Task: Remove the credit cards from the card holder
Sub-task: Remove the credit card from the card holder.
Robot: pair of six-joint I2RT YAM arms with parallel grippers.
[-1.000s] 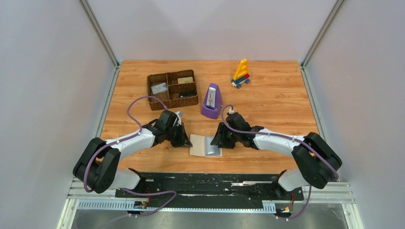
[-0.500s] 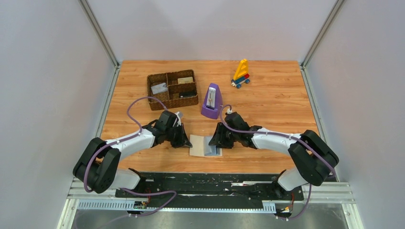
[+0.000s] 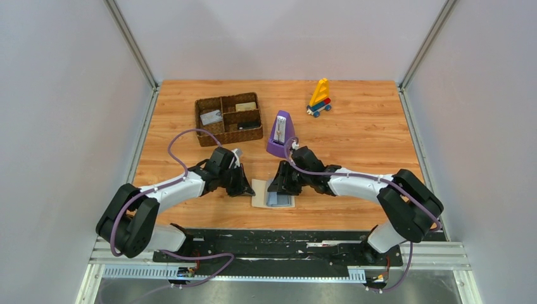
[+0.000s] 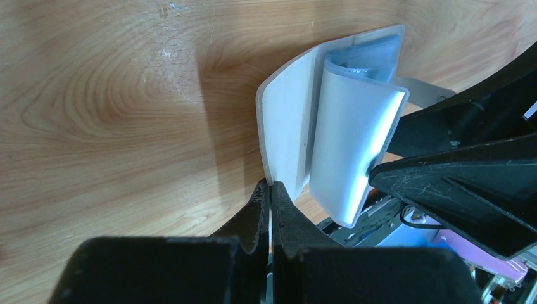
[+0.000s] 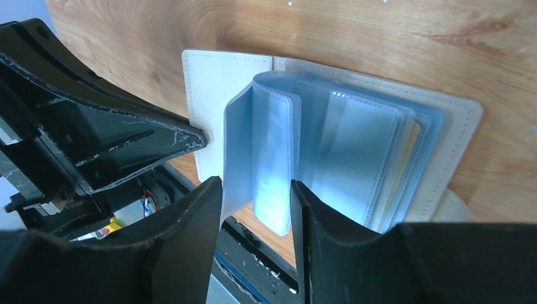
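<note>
One card holder [image 5: 354, 145] lies open near the table's front edge, right between the two arms. Left gripper [image 4: 270, 193] is fully closed, tips on the left cover's edge. Right gripper [image 5: 256, 196] is part open around one clear sleeve. Further back: one purple metronome [image 3: 280, 135], one woven tray [image 3: 228, 137] with three credit cards [image 3: 246, 106], and one toy vehicle [image 3: 320, 98].

L arm [image 3: 177, 185], R arm [image 3: 358, 183], white links, blk joints, purple cables [image 3: 169, 149], scuffed blk jaws
</note>
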